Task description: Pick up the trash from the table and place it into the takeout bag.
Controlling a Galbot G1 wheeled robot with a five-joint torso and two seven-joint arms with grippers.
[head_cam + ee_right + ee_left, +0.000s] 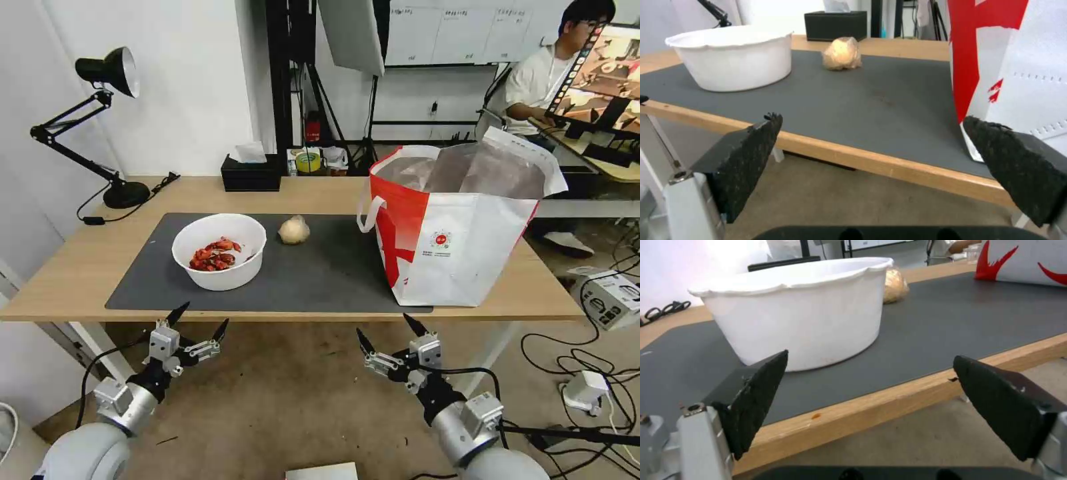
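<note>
We hold both arms low in front of the surface (87, 267), short of its near edge. Our left gripper (199, 319) hangs at about 7 o'clock in the head view, its jaws spread wide and empty; our right gripper (387, 331) sits at about 5 o'clock, likewise spread and holding nothing.

On the grey mat (320, 273) the white bowl (219, 251) of red shells stands at 10 o'clock, and the beige wrapped ball (294, 229) lies just beyond it toward 12. The takeout bag (453, 233) stands upright at 2 o'clock with its foil mouth open.

We judge the first pick is not yet begun. The bowl is nearest the left gripper, so we should rise over the edge, take one wall of its rim between the jaws, and keep it level so the shells do not spill on the way to the bag.
</note>
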